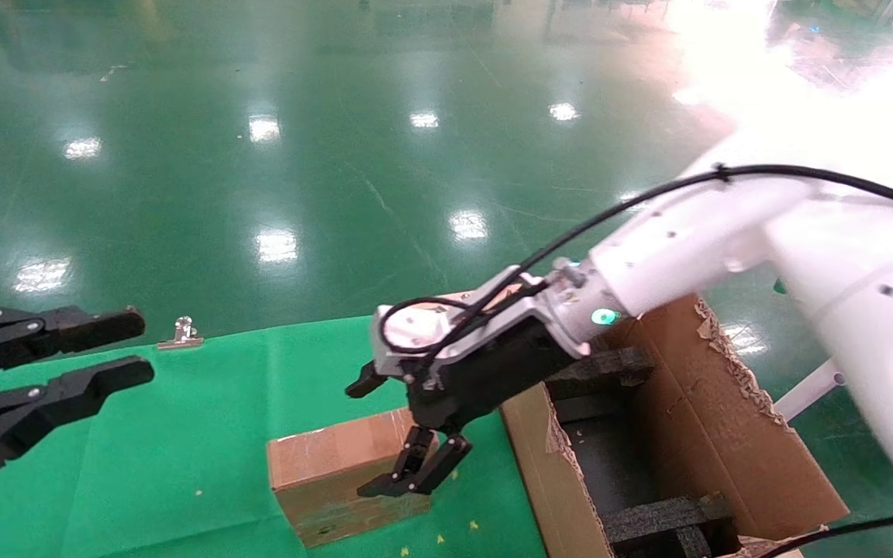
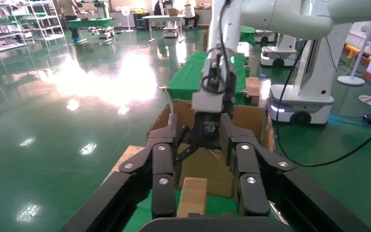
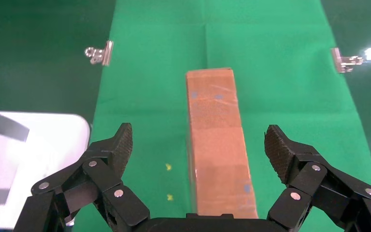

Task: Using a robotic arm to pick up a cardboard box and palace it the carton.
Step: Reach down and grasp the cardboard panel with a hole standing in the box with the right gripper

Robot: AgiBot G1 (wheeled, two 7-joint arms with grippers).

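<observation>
The small taped cardboard box (image 1: 338,457) stands on its edge on the green cloth. It also shows in the right wrist view (image 3: 217,145) and the left wrist view (image 2: 193,195). The white robotic arm (image 1: 725,232) reaches down from the right. Its right gripper (image 1: 384,435) is open just above the box, with one finger on each side and neither touching (image 3: 199,142). The large carton (image 1: 694,434) with black foam blocks (image 1: 601,368) stands open to the right of the box. My left gripper (image 1: 132,349) is open and empty at the far left (image 2: 203,164).
The green cloth (image 1: 183,449) covers the table and is held by metal clips (image 1: 181,333) (image 3: 99,52) (image 3: 348,61). A shiny green floor lies beyond the table. The carton's ragged flaps (image 1: 733,364) rise close to the right arm. My white base stands beside the cloth.
</observation>
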